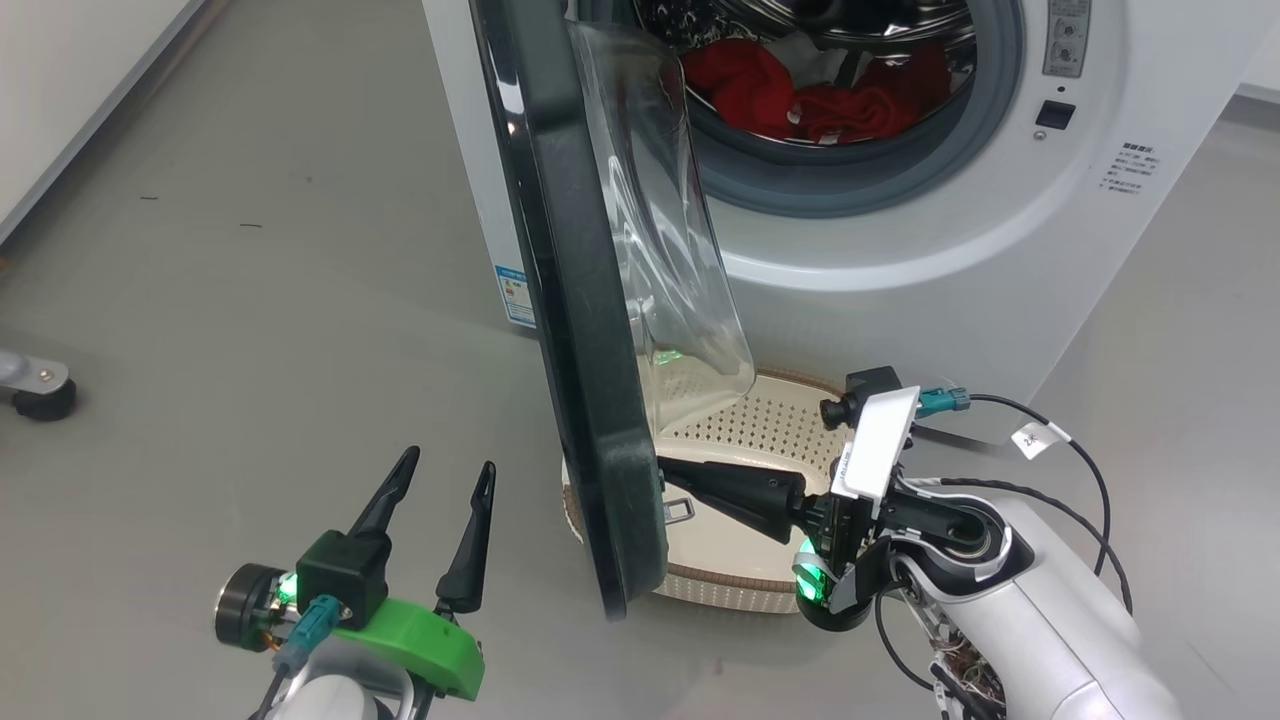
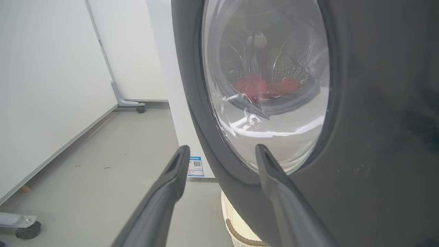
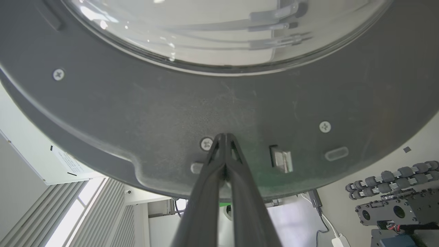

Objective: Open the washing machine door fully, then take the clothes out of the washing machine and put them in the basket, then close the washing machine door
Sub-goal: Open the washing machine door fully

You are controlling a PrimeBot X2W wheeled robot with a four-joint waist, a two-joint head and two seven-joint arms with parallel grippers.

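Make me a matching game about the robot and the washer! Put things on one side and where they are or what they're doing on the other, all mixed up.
Things:
1. clothes
2. basket
3. left end effector
4. right end effector

Clues:
a. shut, tips against the inside of the door
b. on the floor in front of the washer
c. open, holding nothing
d. inside the washer

Pairs: 1-d, 2-b, 3-c, 4-a

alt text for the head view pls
The right gripper, fingers shut, touches the inner face of the partly open washing machine door. Red clothes lie in the washing machine, the basket sits below, and the open left gripper hovers nearby.
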